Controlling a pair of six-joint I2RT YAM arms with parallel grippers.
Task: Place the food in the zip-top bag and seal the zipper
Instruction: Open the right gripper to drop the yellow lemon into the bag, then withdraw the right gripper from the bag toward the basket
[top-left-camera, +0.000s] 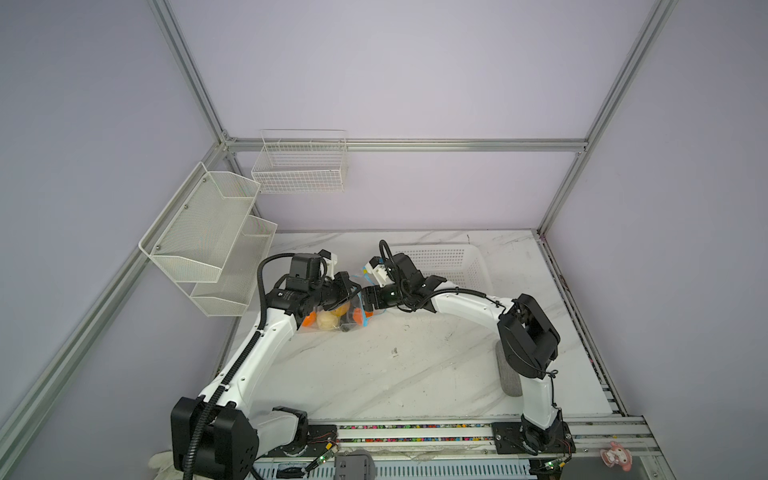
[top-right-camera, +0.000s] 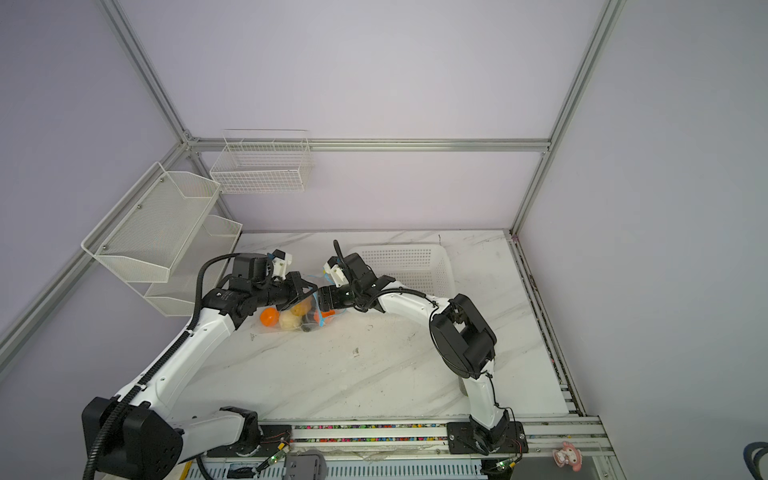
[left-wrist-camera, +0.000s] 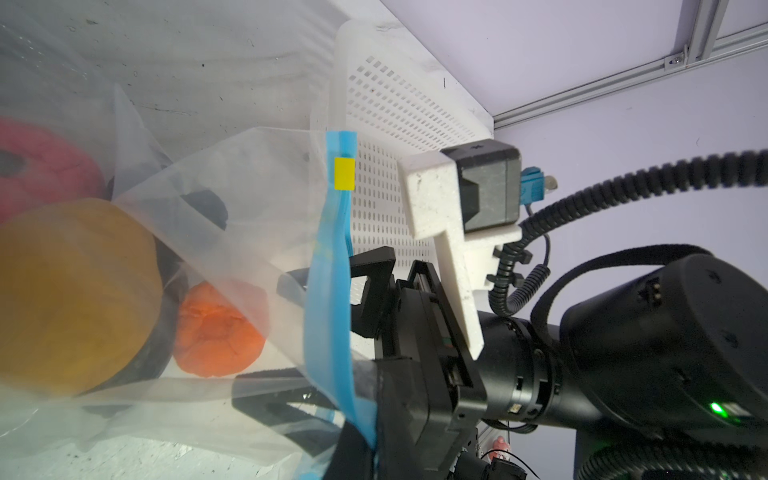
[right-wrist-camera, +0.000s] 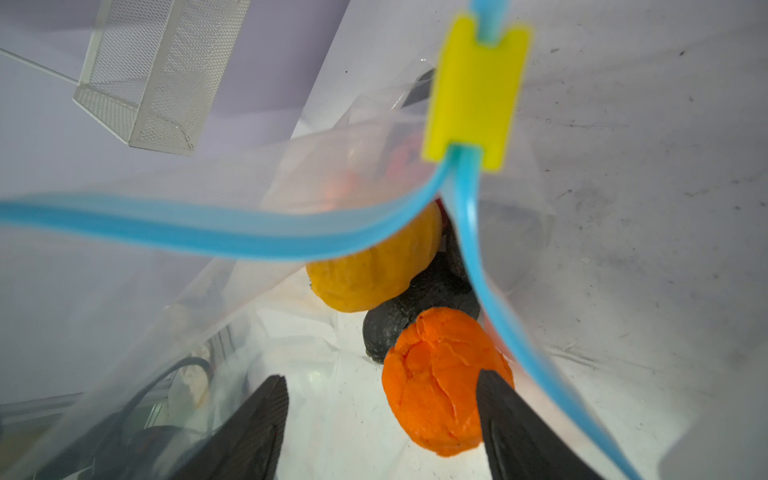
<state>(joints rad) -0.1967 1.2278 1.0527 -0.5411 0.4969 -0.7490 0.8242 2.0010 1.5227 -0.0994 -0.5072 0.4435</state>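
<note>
Open marble tabletop (top-left-camera: 365, 374) runs from the near edge up to the two arms. Past it, left of centre, the zip-top bag (top-left-camera: 347, 322) sits with its mouth raised. The left hand (top-left-camera: 353, 290) is clamped shut on the rim. The right hand (right-wrist-camera: 380, 374) reaches inside, spread wide and gripping nothing, with an orange fruit (right-wrist-camera: 436, 382) lying below its fingers. The blue zipper (right-wrist-camera: 208, 232) gapes apart below its yellow slider (right-wrist-camera: 473, 91). Behind the arms, a perforated basket (top-left-camera: 449, 262) stands near the back edge.
</note>
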